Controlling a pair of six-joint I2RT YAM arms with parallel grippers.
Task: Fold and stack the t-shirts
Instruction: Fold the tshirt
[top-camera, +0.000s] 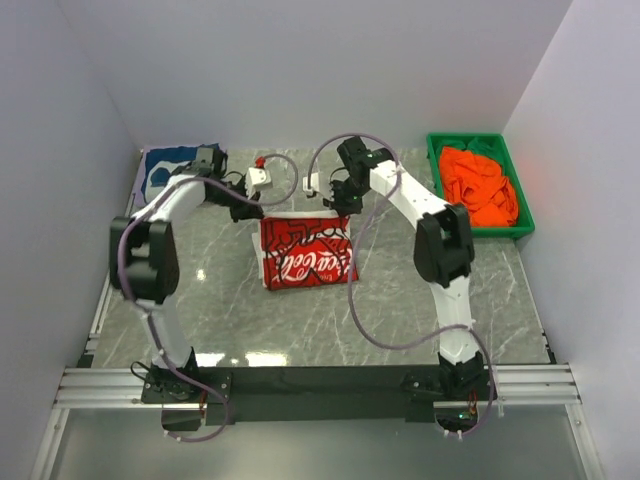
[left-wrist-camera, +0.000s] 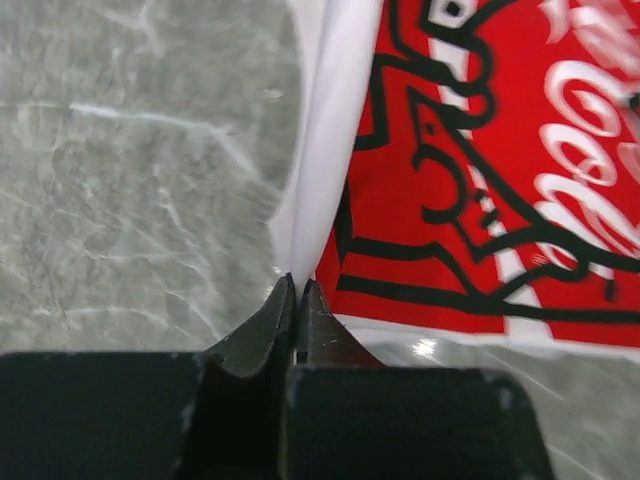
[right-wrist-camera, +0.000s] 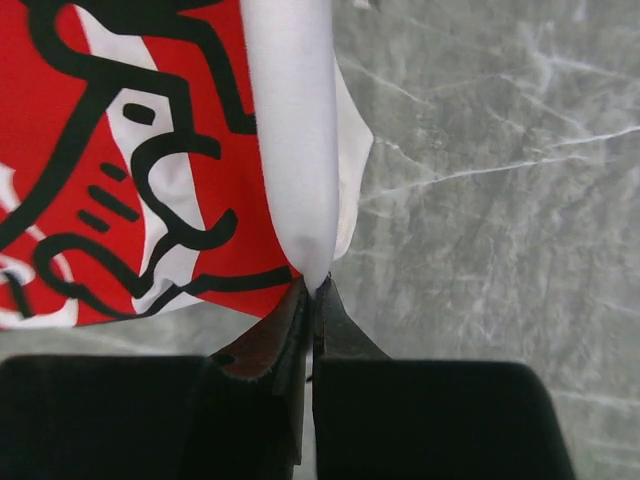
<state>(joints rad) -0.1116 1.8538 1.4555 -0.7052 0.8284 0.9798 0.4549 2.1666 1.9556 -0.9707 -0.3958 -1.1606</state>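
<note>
Red shirt (top-camera: 305, 255), white print up, is held up by its far edge over mid-desk. Left gripper (left-wrist-camera: 298, 285) pinches its far-left corner, fingers closed on cloth. Right gripper (right-wrist-camera: 315, 285) likewise clamps its far-right corner. Navy shirt (top-camera: 165, 165): far-left corner. Orange shirts (top-camera: 480, 185): bin (top-camera: 432, 160), far-right corner.

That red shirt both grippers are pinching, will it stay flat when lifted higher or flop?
Probably floppy: the red shirt curls into soft white folds where the left gripper and right gripper pinch it. It would likely sag between them when raised higher. The glossy table may let it slide easily.
</note>
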